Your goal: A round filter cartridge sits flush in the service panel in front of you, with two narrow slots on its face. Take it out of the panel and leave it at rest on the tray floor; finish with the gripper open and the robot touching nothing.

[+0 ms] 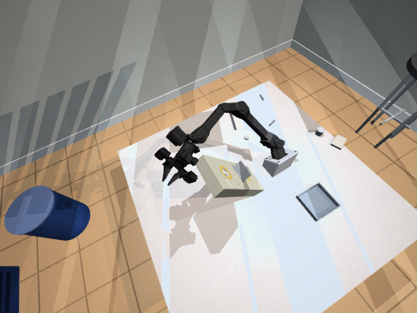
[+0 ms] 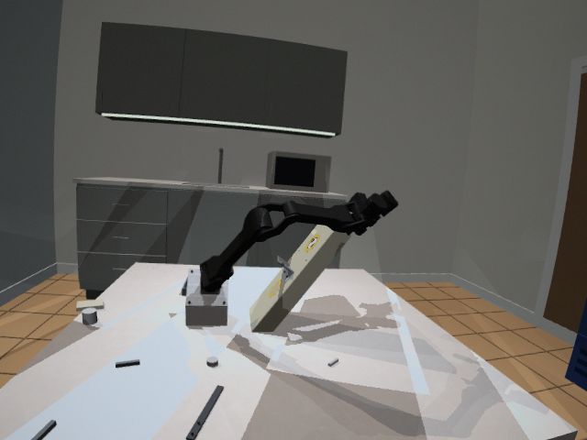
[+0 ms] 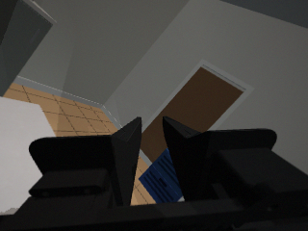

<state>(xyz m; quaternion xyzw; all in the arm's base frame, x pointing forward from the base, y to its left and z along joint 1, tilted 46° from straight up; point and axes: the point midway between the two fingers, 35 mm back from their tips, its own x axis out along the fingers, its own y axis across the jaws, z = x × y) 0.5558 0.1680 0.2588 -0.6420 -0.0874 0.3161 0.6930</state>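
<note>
The beige service panel [image 1: 237,193] [image 2: 308,279] stands tilted on the white table. The round cartridge face [image 1: 225,172] [image 2: 312,243] shows pale with dark marks inside a yellow ring, in the panel's upper part; its slots are too small to make out clearly. The shallow dark-rimmed tray [image 1: 306,208] lies beyond the robot base, with nothing seen inside. My gripper [image 1: 165,182] [image 3: 152,120] is partly open and empty, with a narrow gap between its fingertips. It hangs in the air beyond the panel's upper end, pointing away from the cartridge.
A grey angled piece [image 1: 242,171] [image 2: 285,269] stands out from the panel, beside the cartridge, partly covering a second yellow ring [image 2: 274,289]. A dark bar [image 1: 232,121] [image 2: 204,412], a small disc [image 1: 246,137] [image 2: 212,361] and a grey cylinder [image 1: 320,131] [image 2: 89,316] lie about the table.
</note>
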